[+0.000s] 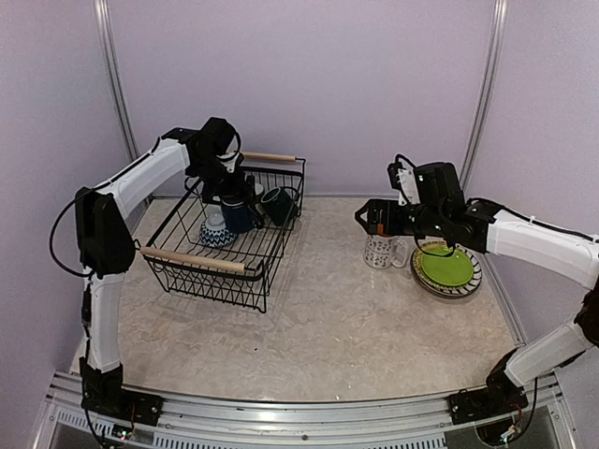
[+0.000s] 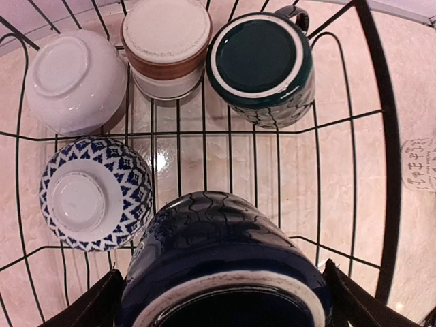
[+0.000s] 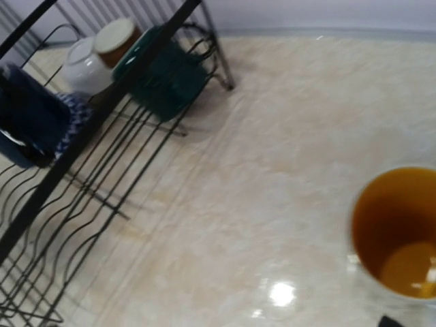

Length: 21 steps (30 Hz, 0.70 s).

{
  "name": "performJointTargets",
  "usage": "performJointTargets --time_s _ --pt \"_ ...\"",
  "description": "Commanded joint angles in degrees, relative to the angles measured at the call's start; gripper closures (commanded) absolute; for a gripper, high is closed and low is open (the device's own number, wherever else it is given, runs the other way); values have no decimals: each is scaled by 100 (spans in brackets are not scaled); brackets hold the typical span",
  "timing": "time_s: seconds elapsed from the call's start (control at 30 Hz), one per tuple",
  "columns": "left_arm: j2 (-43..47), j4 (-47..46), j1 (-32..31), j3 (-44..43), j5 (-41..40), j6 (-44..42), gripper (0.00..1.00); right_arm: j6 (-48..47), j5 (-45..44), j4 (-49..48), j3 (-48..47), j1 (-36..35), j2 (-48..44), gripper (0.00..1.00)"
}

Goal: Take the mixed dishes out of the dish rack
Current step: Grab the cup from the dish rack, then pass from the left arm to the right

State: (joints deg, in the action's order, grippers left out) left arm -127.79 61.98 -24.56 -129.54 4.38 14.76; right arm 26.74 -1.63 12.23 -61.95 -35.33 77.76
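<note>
We see a pale, marble-patterned table (image 1: 356,327) closed in by plain lilac walls (image 1: 309,84), with a metal rail (image 1: 299,416) along its near edge. The dish rack (image 1: 213,285) stands on the left half of the table. Inside it, upside down, are a white bowl (image 2: 75,78), a brown-banded cup (image 2: 167,44), a dark green mug (image 2: 262,61) and a blue-and-white bowl (image 2: 95,194).

The left gripper (image 2: 221,281) reaches into the rack, its fingers pressed against both sides of a navy mug (image 2: 218,238). The right gripper (image 1: 367,218) hangs spread wide and empty above the patterned white mug (image 1: 381,251), which stands on the table to the right of the rack. Just right of that mug lies the lime green plate (image 1: 446,265), on top of a striped plate (image 1: 447,292) of which we see only the rim.

The right wrist view is blurred, and the mug's orange inside is cut off at the frame edge. The mug's dark pattern is too small for us to read.
</note>
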Motion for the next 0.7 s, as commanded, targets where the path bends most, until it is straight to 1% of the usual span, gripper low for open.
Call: performJointTargets --time_s 0.0,0.17,0.27,0.4,0.53,0.67 --pt "876 -140 -15 340 242 120 72 350 371 -512 -133 -183 362 1" --pt "1608 -271 16 844 662 167 72 883 1111 -1340 -274 -346 758 2" --pt "2032 -334 61 1013 1117 220 72 1221 1565 -1941 -472 -440 1057 2" --pt "2551 -596 111 1329 1851 276 72 1479 2050 -2342 -874 -577 1458 2" --pt "3151 -1420 177 2106 2709 412 72 1773 2306 -2713 -1139 -695 1834 2" --pt "3709 -2387 260 3005 3440 597 72 2277 2690 -3314 -1299 -760 2220 2"
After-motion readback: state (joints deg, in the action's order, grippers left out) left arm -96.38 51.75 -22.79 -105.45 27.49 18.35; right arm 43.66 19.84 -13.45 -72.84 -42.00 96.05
